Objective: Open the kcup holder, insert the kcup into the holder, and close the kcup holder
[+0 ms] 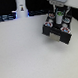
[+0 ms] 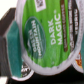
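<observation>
**Pod held over the open drawer at the table's far edge**

In the exterior view the whole scene is laid out. The kcup holder [image 1: 57,31], a black boxy unit, is seen near the far edge of the white tabletop [image 1: 27,55], toward the exterior view's right, with its drawer pulled out toward the camera and rows of pods visible in the slots. The gripper [image 1: 59,15] is positioned directly above the unit. A white bottle-like object [image 1: 20,9] is seen standing at the far edge, toward the exterior view's left, well apart from the holder.

Only in the wrist view is the kcup [image 2: 42,37] shown clearly: its round green-and-white foil top fills most of the picture, and the words "DARK MAGIC" can be read in white on green, beside a partly legible "GREEN MOUNTAIN" mark and a small QR code. The pod is gripped between the fingers, with black slots of the holder blurred behind it.
</observation>
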Available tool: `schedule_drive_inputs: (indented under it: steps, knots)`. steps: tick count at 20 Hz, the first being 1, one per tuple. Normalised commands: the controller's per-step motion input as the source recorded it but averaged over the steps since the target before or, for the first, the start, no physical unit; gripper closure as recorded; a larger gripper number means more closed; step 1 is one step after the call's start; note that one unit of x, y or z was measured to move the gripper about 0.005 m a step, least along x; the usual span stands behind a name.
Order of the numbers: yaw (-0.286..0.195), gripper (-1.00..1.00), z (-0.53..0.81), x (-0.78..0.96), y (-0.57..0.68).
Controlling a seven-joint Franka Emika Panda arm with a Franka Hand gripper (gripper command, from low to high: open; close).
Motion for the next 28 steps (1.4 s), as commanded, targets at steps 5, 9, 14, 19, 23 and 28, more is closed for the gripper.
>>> schedule_drive_inputs:
  steps: [5,9,14,19,23,28]
  knots:
    - [-0.014,1.00,-0.21,0.01,-0.03]
    - [-0.017,1.00,-0.34,0.03,-0.04]
    - [-0.013,1.00,-0.33,0.02,-0.01]
    - [-0.001,1.00,-0.28,0.00,0.05]
    - [0.002,-1.00,0.00,0.00,0.09]
    - [0.013,-1.00,0.26,0.04,0.07]
